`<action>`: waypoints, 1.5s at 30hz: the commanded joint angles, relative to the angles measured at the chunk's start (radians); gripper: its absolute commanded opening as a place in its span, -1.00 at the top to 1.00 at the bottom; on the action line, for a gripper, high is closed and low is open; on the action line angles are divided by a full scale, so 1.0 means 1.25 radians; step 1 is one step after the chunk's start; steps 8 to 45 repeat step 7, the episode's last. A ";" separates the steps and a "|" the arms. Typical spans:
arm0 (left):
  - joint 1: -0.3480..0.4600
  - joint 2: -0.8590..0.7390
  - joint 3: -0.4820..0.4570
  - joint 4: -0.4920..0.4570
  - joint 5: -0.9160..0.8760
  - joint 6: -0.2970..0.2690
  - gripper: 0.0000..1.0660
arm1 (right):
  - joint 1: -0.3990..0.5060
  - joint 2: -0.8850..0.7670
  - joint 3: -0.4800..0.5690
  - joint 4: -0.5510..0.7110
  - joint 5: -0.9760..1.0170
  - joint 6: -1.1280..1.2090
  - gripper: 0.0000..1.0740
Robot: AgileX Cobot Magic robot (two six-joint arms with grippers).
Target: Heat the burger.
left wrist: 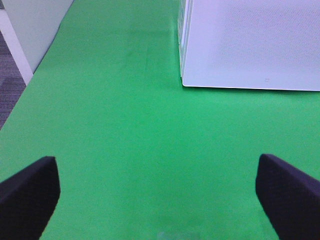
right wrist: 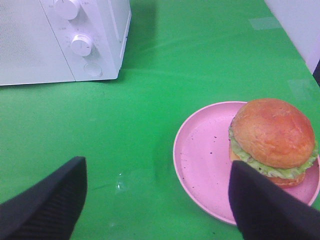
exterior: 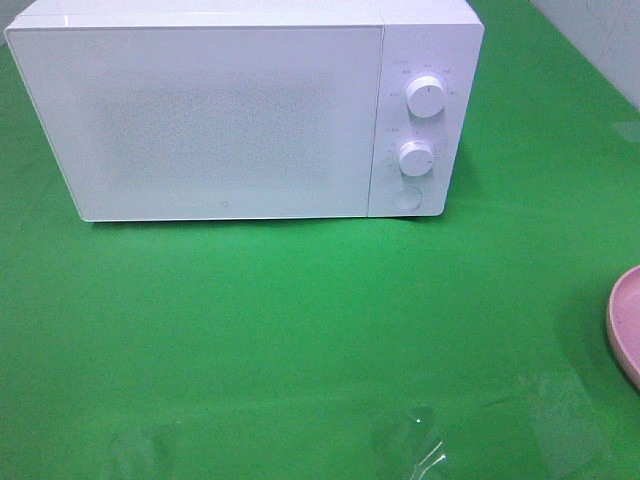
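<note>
Exterior high view: green cloth covers the whole work surface, a little wrinkled, with glare patches and clear tape along the near edge. White microwave sits at the back, door shut, two round knobs stacked on its right-hand panel above a round button. Pale wall shows at the far right corner. Only a sliver of the pink plate pokes in at the right edge; neither arm shows in this view. Right wrist view: burger sits on the plate, toward one side of it, leaving bare pink on the side facing the microwave; bun on top, lettuce sticking out beneath. Plate rests flat on the cloth, well apart from the microwave. Right gripper is spread wide, nothing between the dark fingers; one finger overlaps the plate rim in view, contact unclear. Left wrist view: left gripper also spread wide, empty, over bare green cloth, facing the microwave's lower front corner. Beyond the cloth's edge on that side, a white panel and grey carpeted floor.
</note>
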 commanded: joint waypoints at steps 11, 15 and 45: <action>0.003 -0.015 -0.002 0.000 -0.008 0.000 -0.88 | -0.005 -0.013 0.002 0.002 -0.010 -0.006 -0.37; 0.003 -0.015 -0.002 0.000 -0.008 0.000 -0.88 | -0.005 -0.013 0.002 0.002 -0.010 -0.006 -0.37; 0.003 -0.015 -0.002 0.000 -0.008 0.000 -0.88 | -0.005 -0.013 0.002 0.002 -0.010 -0.006 -0.37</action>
